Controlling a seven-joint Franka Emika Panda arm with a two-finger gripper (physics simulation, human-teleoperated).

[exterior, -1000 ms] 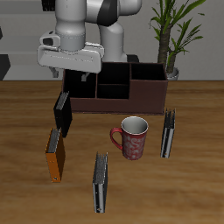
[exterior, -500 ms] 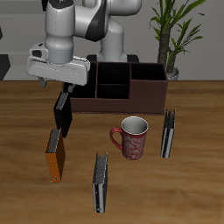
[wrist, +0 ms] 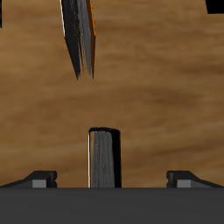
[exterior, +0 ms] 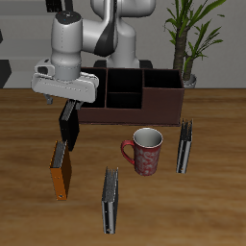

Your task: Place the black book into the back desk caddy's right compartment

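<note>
Gripper point(exterior: 67, 102) spread wide, poised directly above black book point(exterior: 68, 125). Standing upright just beside back desk caddy point(exterior: 130, 96). Untouched.

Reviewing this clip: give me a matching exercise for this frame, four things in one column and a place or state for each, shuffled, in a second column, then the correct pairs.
Things:
1. black book
2. orange-brown book
3. red mug
4. hand

Places or states:
A. in front of the back desk caddy, near the table's middle
B. upright at the caddy's end, directly under the hand
C. open, fingers either side of a book's top edge
D. nearer the table's front edge than the black book

Pairs: 1-B, 2-D, 3-A, 4-C
</note>
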